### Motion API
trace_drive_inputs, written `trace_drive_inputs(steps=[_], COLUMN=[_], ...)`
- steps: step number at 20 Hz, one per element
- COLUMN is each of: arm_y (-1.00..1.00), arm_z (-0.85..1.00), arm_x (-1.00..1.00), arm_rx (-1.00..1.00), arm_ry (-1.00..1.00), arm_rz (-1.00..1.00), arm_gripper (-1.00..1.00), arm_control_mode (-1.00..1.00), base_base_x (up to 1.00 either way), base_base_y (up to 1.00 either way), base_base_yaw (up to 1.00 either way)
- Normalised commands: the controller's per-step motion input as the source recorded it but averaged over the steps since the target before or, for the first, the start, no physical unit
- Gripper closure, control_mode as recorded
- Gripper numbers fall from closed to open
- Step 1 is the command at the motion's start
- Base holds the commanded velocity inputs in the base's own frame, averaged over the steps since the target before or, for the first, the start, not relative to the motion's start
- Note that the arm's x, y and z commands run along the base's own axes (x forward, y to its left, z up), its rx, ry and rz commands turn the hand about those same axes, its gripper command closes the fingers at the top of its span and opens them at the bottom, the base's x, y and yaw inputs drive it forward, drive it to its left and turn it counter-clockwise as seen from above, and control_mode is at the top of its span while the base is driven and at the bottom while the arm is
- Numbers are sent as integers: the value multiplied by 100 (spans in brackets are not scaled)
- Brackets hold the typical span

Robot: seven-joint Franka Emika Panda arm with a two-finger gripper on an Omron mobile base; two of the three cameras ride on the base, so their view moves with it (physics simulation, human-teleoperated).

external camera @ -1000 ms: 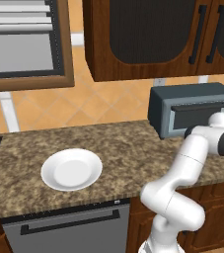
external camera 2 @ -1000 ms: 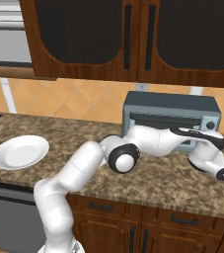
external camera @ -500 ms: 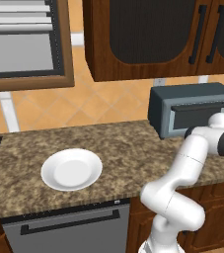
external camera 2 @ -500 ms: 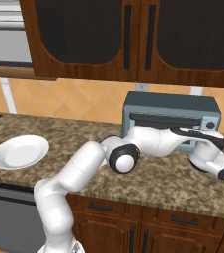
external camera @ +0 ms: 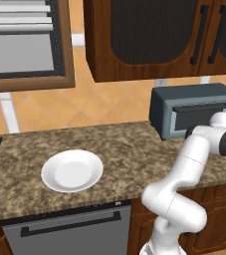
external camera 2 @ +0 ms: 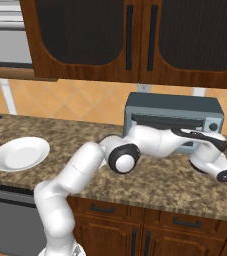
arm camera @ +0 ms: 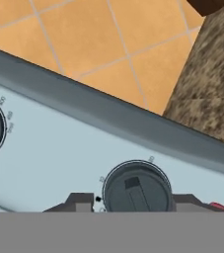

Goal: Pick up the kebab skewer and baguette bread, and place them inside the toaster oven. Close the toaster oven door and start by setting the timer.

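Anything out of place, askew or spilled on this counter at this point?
Nothing stands out. The white plate sits flat and bare on the counter, the toaster oven stands square with its door shut, and the end effector straddles a dark dial on its control panel.

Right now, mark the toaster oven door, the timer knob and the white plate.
toaster oven door (external camera: 199, 119): left base view, dark glass.
timer knob (arm camera: 137, 189): hand view, knob face.
white plate (external camera: 72, 171): left base view, plate centre.
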Motion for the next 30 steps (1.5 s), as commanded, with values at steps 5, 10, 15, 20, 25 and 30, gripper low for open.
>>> trace_drive_inputs(steps=[5,10,15,20,25,30], arm_y=[21,0,-1,0,0,0], arm_z=[48,34,27,42,54,56], arm_x=[39,38,44,43,42,41], arm_rx=[39,38,41,45,49,50], arm_ry=[15,10,6,9,14,17], arm_rz=[-23,-19,-15,-15,-16,-18], arm_gripper=[100,100,100,100,100,100], arm_control_mode=[-100,-100,-100,-100,-100,-100], base_base_x=[0,0,0,0,0,0], base_base_y=[0,0,0,0,0,0], base_base_yaw=[0,0,0,0,0,0])
